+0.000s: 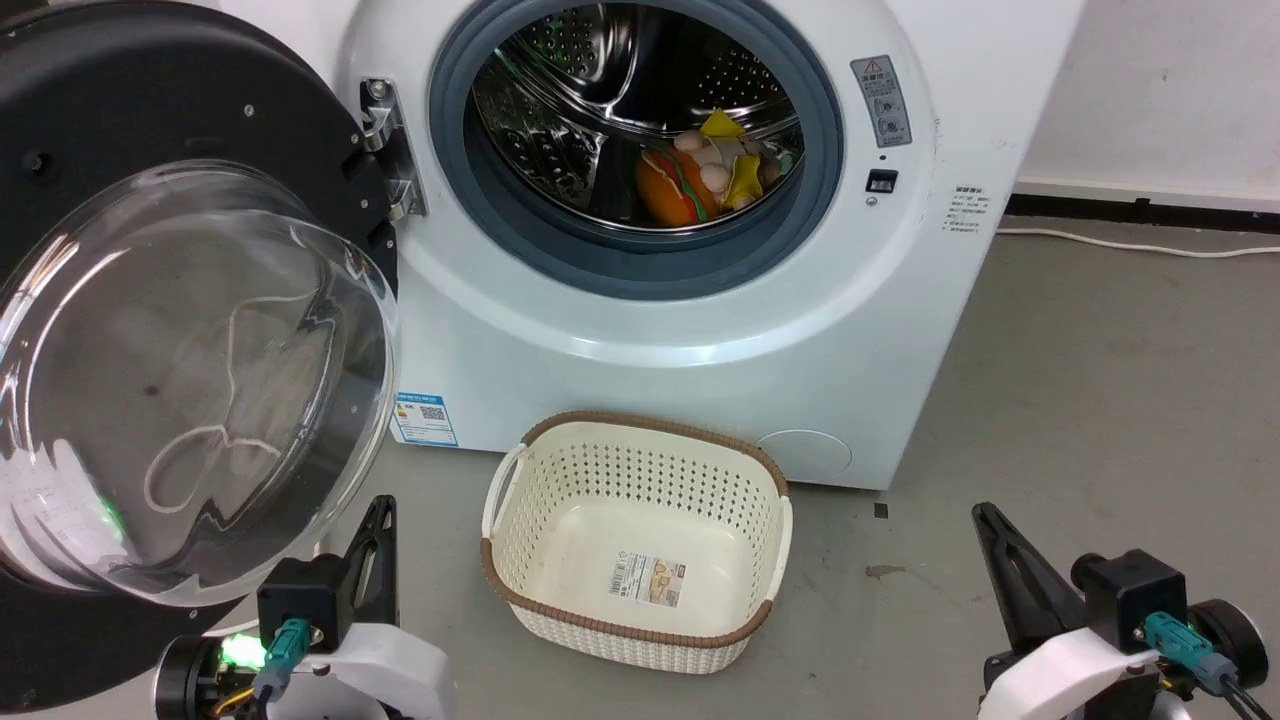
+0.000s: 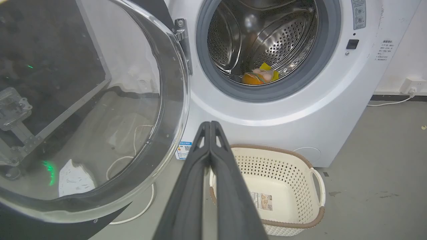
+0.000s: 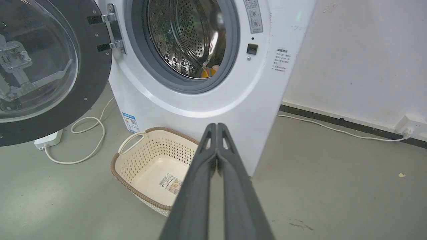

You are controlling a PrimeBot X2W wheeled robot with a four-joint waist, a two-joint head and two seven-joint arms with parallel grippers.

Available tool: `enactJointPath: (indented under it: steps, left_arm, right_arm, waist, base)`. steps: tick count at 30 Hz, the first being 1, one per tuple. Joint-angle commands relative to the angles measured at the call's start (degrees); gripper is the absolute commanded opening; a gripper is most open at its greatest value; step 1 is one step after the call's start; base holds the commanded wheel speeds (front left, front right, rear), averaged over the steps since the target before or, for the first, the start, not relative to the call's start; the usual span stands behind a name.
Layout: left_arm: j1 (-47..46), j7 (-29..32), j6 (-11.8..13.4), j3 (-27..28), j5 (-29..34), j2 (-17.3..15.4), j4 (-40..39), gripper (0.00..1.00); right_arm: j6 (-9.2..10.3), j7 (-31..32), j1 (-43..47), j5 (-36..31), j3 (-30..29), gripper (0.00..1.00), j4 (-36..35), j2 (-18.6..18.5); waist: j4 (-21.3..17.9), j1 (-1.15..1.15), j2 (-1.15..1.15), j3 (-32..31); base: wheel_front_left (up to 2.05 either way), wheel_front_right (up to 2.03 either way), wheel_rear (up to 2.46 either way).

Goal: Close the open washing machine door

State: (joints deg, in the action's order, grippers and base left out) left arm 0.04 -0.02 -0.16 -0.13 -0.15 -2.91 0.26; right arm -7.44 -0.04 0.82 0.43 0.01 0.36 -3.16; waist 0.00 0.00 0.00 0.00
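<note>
Left tool: both long fingers pressed flat together, nothing between them. It sits low, just under the lower rim of the washing machine door. Right tool: likewise closed and empty, low over the floor, well apart from the door.

Door hangs swung wide to the robot's left, bulging glass bowl facing the robot, black rim around it, metal hinge at its right edge. The washing machine stands on the floor by the wall, drum open, orange and yellow items lying well inside the grey ring.

Step in hand, as I judge it: the approach, no contact yet. The left tool looks the better placed. It likely wants to get round the free edge farthest from the hinge, bear on the black rim rather than the glass, and follow the swing rightward. A firm last press toward the latch slot probably seats it.

Edges and room: the cream basket stands on the floor just before the machine's lower front, between the tools. Whether the door's lower rim clears it, I cannot tell. A white cable loops on the floor near the door. Open floor lies right of the machine.
</note>
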Motion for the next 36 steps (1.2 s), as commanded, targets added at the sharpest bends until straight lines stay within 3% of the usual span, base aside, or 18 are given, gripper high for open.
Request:
enactJointPath:
  steps: [1,17,18,36]
  left_arm:
    - [0.0,0.0,0.2,0.1,0.1,0.0,-0.3,0.00]
    - [0.0,0.0,0.2,0.1,0.1,0.0,-0.3,0.00]
    - [0.0,0.0,0.0,0.0,0.0,0.0,0.0,1.00]
    - [-0.3,-1.8,0.1,-1.0,0.0,-0.2,0.6,1.00]
  right_arm:
    - [-0.05,0.0,-0.8,-0.4,0.0,0.00,-0.4,0.3]
    - [-0.05,0.0,-0.8,-0.4,0.0,0.00,-0.4,0.3]
    - [0.00,0.0,0.0,0.0,0.0,1.00,0.0,0.0]
    - [-0.01,-1.8,0.1,1.6,-0.5,1.00,0.6,0.0]
  waist:
    - [0.0,0.00,0.00,0.0]
    - [0.0,0.00,0.00,0.0]
    - [0.0,0.00,0.00,0.0]
    - [0.8,0.00,0.00,0.0]
  base:
    - [0.00,0.00,0.00]
    - [0.00,0.00,0.00]
    - [0.00,0.00,0.00]
    - [0.00,0.00,0.00]
